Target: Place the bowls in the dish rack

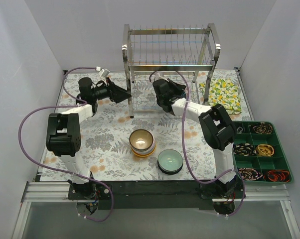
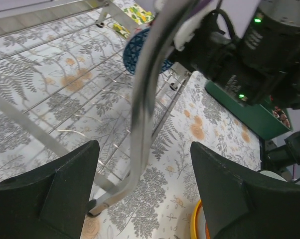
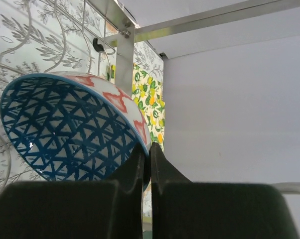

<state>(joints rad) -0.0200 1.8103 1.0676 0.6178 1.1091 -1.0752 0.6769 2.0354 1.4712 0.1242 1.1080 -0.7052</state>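
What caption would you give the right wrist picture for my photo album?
Right gripper pinches the rim of a blue-patterned bowl by the dish rack.

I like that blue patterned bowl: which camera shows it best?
Right wrist: the blue-patterned bowl fills it, rim pinched in the right gripper. Left wrist glimpses it behind the dish rack post; top hides it.

Blue-lattice bowl point(image 3: 70, 129) with red motifs outside — lemon-print cloth point(image 1: 221, 94), green tray point(image 1: 282, 150), silver rack point(image 1: 170, 47).

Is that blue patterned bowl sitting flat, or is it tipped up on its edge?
Tipped on edge. The blue patterned bowl has its rim pinched in the right arm's shut jaws, its inside facing sideways.
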